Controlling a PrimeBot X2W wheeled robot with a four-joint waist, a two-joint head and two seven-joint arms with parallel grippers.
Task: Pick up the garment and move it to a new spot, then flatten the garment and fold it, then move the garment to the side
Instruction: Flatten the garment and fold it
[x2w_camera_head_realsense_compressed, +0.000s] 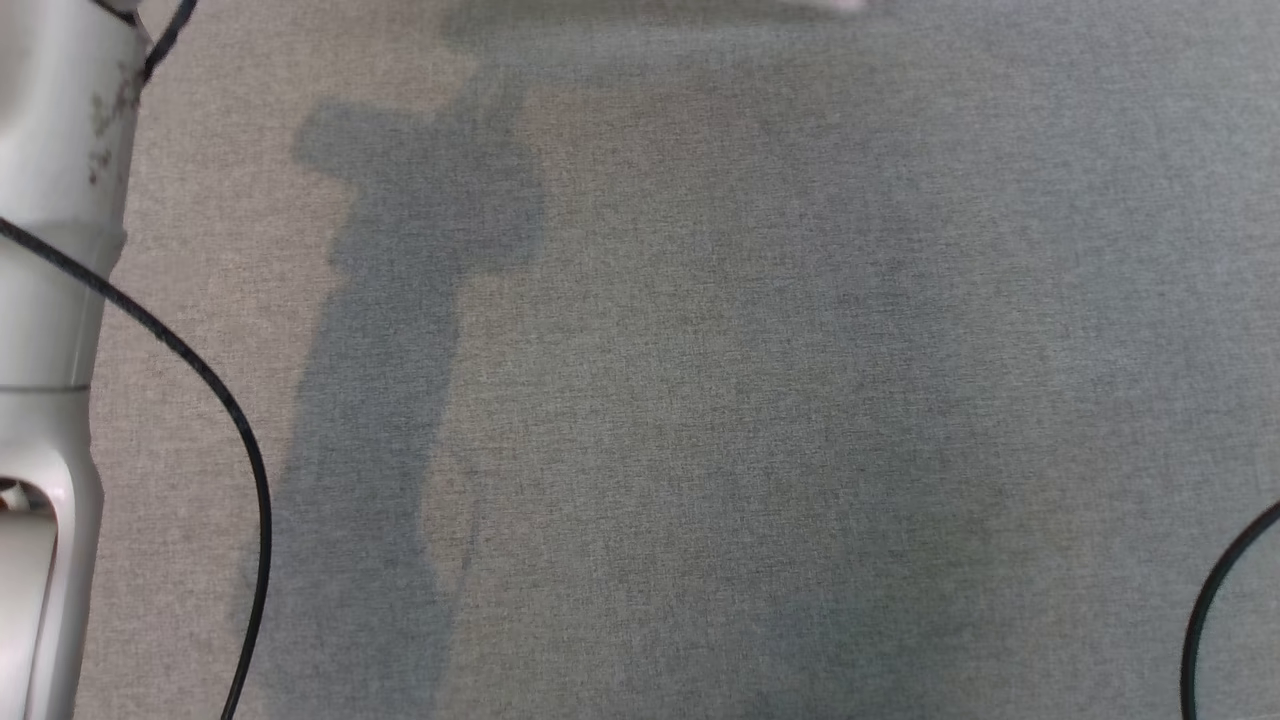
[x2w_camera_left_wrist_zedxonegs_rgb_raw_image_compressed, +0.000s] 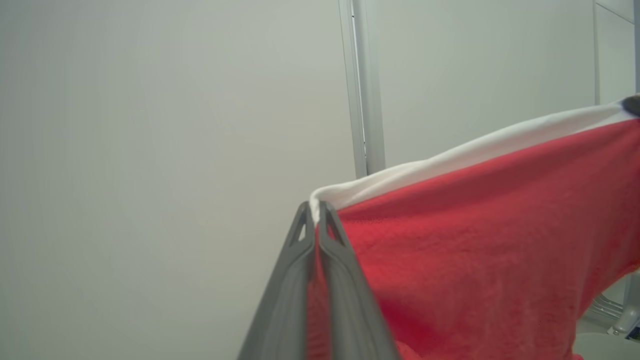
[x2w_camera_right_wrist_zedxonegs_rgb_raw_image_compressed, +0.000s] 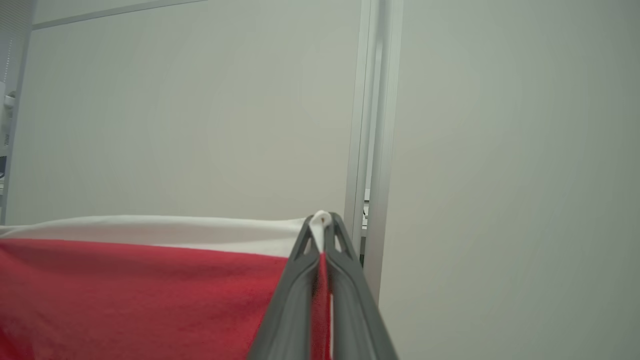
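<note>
The garment (x2w_camera_left_wrist_zedxonegs_rgb_raw_image_compressed: 475, 240) is red fleece-like cloth with a white band along its top edge. It hangs in the air, stretched between both arms. My left gripper (x2w_camera_left_wrist_zedxonegs_rgb_raw_image_compressed: 315, 206) is shut on one white-edged corner, the cloth pinched between its grey fingers. At the other corner my right gripper (x2w_camera_right_wrist_zedxonegs_rgb_raw_image_compressed: 321, 218) is shut on the garment (x2w_camera_right_wrist_zedxonegs_rgb_raw_image_compressed: 140, 295), which runs off to the left of the right wrist view. In the head view, the pale left forearm (x2w_camera_head_realsense_compressed: 50, 300) stands along the left edge over the grey fabric surface (x2w_camera_head_realsense_compressed: 700, 400).
A pale wall with a vertical metal post (x2w_camera_left_wrist_zedxonegs_rgb_raw_image_compressed: 365, 85) stands behind the lifted cloth, and the post (x2w_camera_right_wrist_zedxonegs_rgb_raw_image_compressed: 375, 125) also shows in the right wrist view. Black cables (x2w_camera_head_realsense_compressed: 200, 380) cross the grey surface at the left and at the lower right (x2w_camera_head_realsense_compressed: 1210, 600). Arm shadows fall on the surface.
</note>
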